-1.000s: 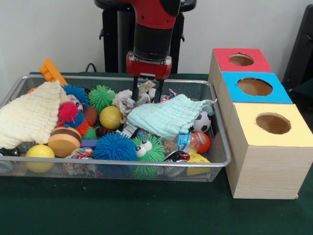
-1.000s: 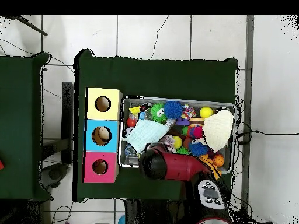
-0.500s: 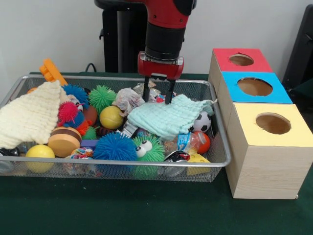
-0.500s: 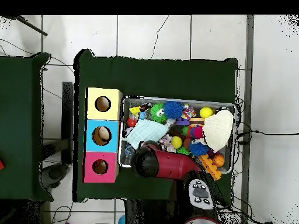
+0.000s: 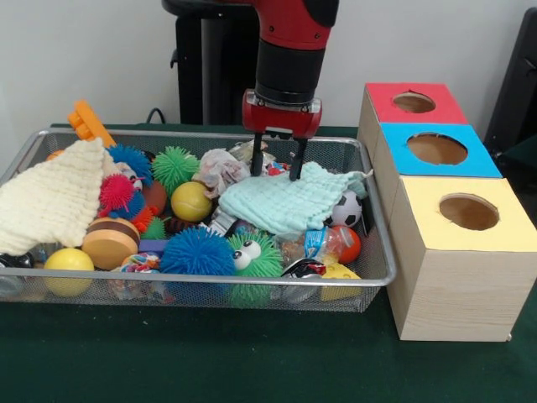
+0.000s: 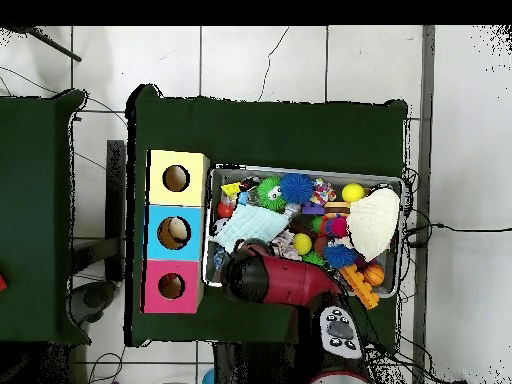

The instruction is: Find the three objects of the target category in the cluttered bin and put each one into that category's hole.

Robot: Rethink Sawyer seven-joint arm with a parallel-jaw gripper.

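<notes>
My gripper hangs open at the back of the wire bin, its fingertips just above the far edge of a mint green cloth. Nothing is held between them. A crumpled paper wad lies just left of the gripper. At the left a cream cloth covers part of the clutter. The red, blue and yellow holes top the wooden boxes to the right. From overhead the red arm hides the gripper above the bin's corner nearest the boxes.
Packed in the bin are spiky balls, yellow balls, a small soccer ball, a googly-eyed green toy and an orange plastic piece. The boxes stand close against the bin's side.
In the front view the gripper has risen slightly and shifted right, from over the paper wad to the far edge of the mint cloth. The bin's contents look unmoved.
</notes>
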